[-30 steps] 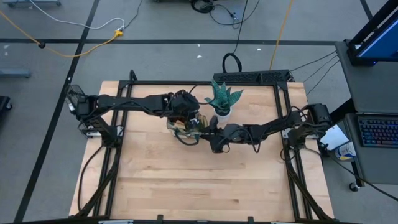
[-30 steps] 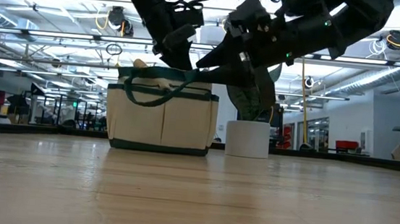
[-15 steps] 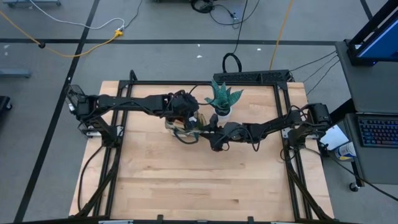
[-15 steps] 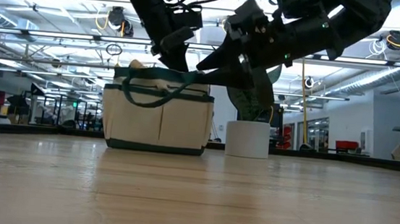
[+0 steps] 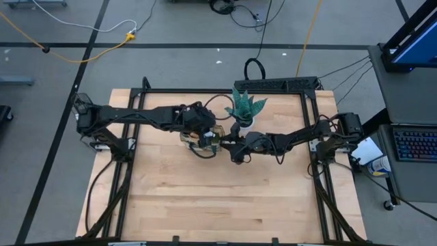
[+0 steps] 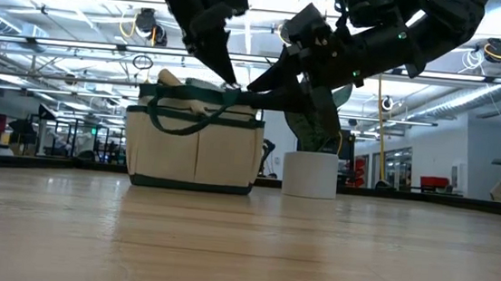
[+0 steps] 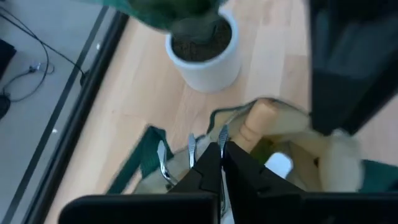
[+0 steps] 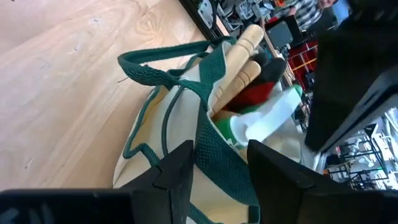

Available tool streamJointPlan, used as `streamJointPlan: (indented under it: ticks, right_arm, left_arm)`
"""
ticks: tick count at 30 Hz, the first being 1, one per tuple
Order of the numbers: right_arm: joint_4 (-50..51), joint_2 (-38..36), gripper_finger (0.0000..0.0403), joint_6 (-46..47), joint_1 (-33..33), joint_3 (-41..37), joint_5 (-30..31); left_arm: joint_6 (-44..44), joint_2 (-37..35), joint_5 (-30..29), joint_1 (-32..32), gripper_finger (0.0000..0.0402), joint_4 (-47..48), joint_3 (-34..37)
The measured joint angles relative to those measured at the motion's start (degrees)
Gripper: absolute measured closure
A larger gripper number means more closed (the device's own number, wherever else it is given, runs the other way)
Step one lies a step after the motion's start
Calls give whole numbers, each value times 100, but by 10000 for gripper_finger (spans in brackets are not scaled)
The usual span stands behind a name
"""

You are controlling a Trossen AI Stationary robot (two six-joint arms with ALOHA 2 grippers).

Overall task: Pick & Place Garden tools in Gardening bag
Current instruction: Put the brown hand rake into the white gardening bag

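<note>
Gardening bag [image 6: 195,145] sits upper-centre of the bench [image 5: 205,198] in the high view, just left of the white plant pot [image 6: 309,175], pot and bag near but apart. Bag already loaded: right wrist view shows wooden handles [image 8: 239,53], something red-black, and the green spray bottle [image 8: 258,124] poking out the mouth. No loose tools visible on the bench, so task looks near done. Right gripper [image 8: 217,171] is at the bag's rim from the pot side, fingers apart w/ the dark green trim [image 8: 214,146] running between them, not clearly pinched. Left gripper [image 7: 221,168] hangs over the bag mouth from the frame-left side, fingers together, tips right above a metal fork [image 7: 189,152] standing in the bag; whether it grips anything, can't tell. Key relation: bag opening lies straight below the left fingers, tool handles standing roughly upright, leaning away from the pot. Left arm is nearer the contents, right arm nearer the rim.
</note>
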State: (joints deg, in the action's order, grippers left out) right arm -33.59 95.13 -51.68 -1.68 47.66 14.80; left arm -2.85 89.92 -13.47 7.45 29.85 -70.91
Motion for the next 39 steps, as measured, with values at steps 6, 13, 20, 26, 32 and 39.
streamJointPlan:
  ticks: [6,13,20,26,32,39]
  right_arm:
    - [-29,2,261,0,38,0,5]
    - [-62,4,261,-1,38,0,-7]
    - [-308,4,261,-309,72,7,-8]
    - [-308,4,261,-604,243,7,-3]
    - [-526,4,261,-636,388,7,-6]
    - [-431,4,261,-768,475,7,-12]
  left_arm:
    - [85,-442,76,-82,389,310,0]
    - [-569,-484,989,3,396,575,-2]
    - [-1272,-440,2157,315,392,540,-4]
    - [-1553,-438,2925,686,389,579,-3]
    - [-1904,-438,3356,1010,396,810,-4]
    - [-2081,-310,3958,1275,387,854,-10]
